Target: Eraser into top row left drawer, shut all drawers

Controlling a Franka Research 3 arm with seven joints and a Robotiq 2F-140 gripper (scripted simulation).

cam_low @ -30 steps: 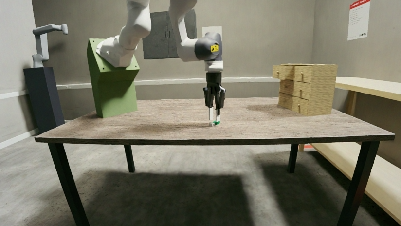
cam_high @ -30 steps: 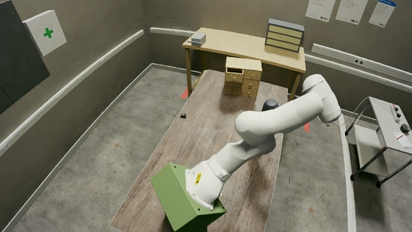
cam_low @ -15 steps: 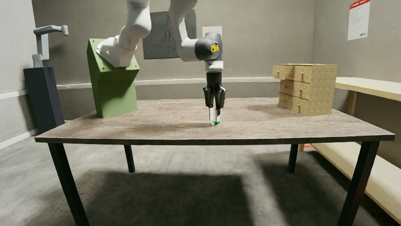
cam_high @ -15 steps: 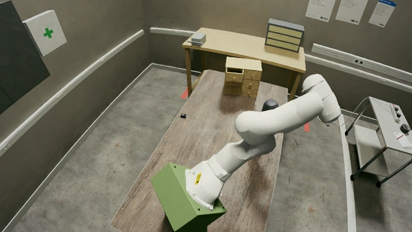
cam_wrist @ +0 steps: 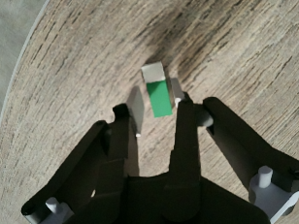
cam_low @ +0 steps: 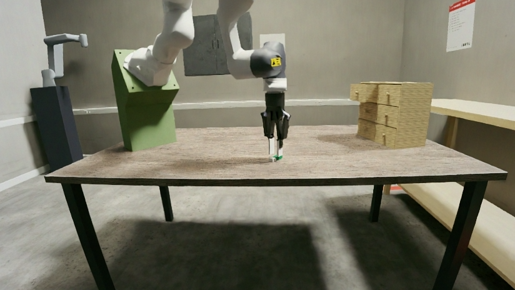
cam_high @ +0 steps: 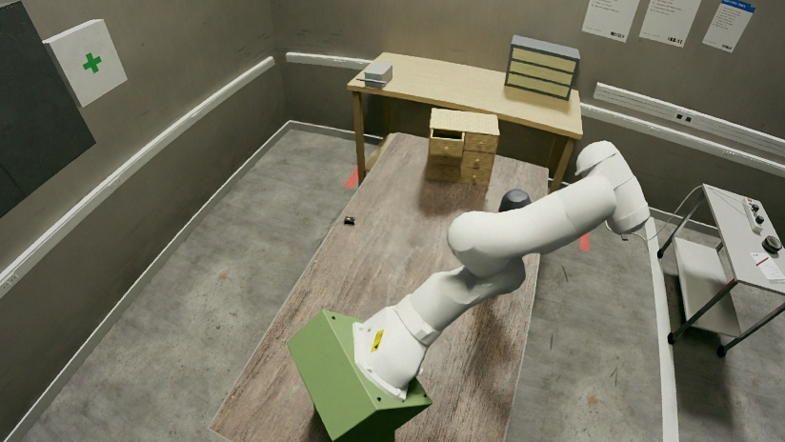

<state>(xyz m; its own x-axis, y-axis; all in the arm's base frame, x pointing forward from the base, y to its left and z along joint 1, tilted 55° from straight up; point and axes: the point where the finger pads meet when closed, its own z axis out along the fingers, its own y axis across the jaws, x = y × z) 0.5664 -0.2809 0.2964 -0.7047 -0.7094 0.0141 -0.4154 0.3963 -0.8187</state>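
The eraser (cam_wrist: 157,91), a small block with a green sleeve and white ends, lies on the wooden table; it also shows in the exterior view (cam_low: 275,157). My gripper (cam_wrist: 156,93) points straight down over it, fingers partly open, one on each side. The right finger is close against the eraser, and a gap shows at the left finger. In the exterior view the fingertips (cam_low: 275,149) reach nearly to the table top. The wooden chest (cam_high: 463,145) stands at the table's far end, its top left drawer (cam_high: 446,141) pulled out a little. In the top view the arm hides the gripper.
The green robot base (cam_high: 352,378) stands at the near end of the table. A small black object (cam_high: 349,220) lies by the table's left edge. A desk (cam_high: 467,88) with a grey drawer unit (cam_high: 542,67) stands behind the chest.
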